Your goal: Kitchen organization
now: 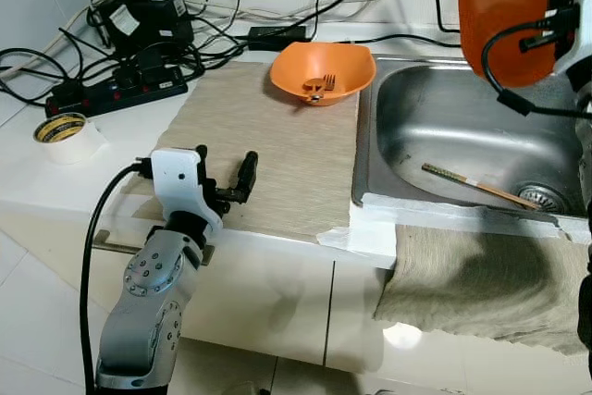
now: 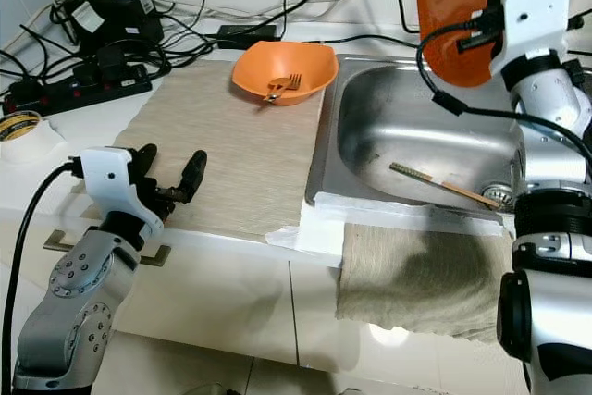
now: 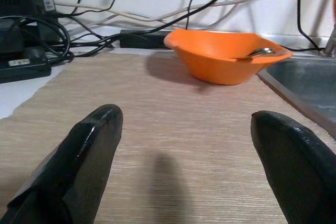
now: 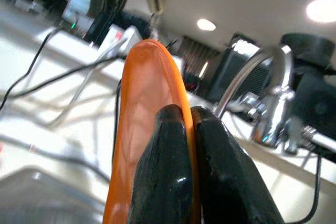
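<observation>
My right gripper (image 4: 189,129) pinches an orange plate (image 1: 499,6) by its rim, upper right above the sink (image 1: 462,136), left gripper (image 1: 225,178) spread over the mat (image 1: 277,136) lower left; thin edge grip could slip, dropping it.

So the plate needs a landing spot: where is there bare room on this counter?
The mat is bare between the orange bowl and the left gripper. The sink is open apart from a stick. Cables and the power strip crowd the back left.
</observation>
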Tool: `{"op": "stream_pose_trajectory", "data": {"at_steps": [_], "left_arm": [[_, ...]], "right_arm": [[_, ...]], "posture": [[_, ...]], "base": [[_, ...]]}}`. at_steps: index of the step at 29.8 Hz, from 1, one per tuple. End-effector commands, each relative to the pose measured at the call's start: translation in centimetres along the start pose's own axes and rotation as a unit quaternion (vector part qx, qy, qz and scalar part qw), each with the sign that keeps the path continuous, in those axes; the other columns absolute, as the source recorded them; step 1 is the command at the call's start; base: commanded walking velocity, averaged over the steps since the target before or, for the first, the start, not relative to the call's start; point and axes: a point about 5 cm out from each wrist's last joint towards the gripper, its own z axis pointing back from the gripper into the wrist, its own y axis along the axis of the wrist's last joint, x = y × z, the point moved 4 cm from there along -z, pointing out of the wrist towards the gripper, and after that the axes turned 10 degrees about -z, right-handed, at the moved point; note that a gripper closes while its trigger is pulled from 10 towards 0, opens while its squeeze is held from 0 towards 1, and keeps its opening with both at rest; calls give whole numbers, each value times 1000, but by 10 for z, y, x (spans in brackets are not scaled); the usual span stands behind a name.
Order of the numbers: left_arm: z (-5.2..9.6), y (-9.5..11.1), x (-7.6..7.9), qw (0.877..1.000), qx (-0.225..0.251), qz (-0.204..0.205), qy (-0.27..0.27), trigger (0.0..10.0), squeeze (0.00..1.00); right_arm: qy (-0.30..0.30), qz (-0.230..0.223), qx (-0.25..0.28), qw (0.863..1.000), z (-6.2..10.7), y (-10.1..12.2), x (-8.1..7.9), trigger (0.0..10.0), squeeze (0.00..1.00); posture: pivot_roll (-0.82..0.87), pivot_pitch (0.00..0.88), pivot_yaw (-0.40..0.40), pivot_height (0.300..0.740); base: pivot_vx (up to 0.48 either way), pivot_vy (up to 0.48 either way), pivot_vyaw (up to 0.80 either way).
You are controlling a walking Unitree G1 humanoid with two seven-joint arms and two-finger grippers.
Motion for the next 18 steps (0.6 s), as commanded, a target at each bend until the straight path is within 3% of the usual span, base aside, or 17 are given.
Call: {"op": "stream_pose_trajectory", "data": {"at_steps": [1,10,18], "left_arm": [[-2,-1,0,1000,-2,-5,-3,10000,0],[-3,-1,0,1000,-1,-6,-3,10000,0],[-3,-1,-1,1000,-2,-5,-3,10000,0]], "right_arm": [[17,16,3,1000,0,0,-5,0,0],[48,23,-31,998,9,-22,-25,0,0],[123,52,-90,987,21,-54,-62,0,0]], "posture": [[-28,0,91,736],[-23,0,86,736],[-21,0,87,736]], "base": [[0,0,0],[0,0,0],[0,0,0]]}}
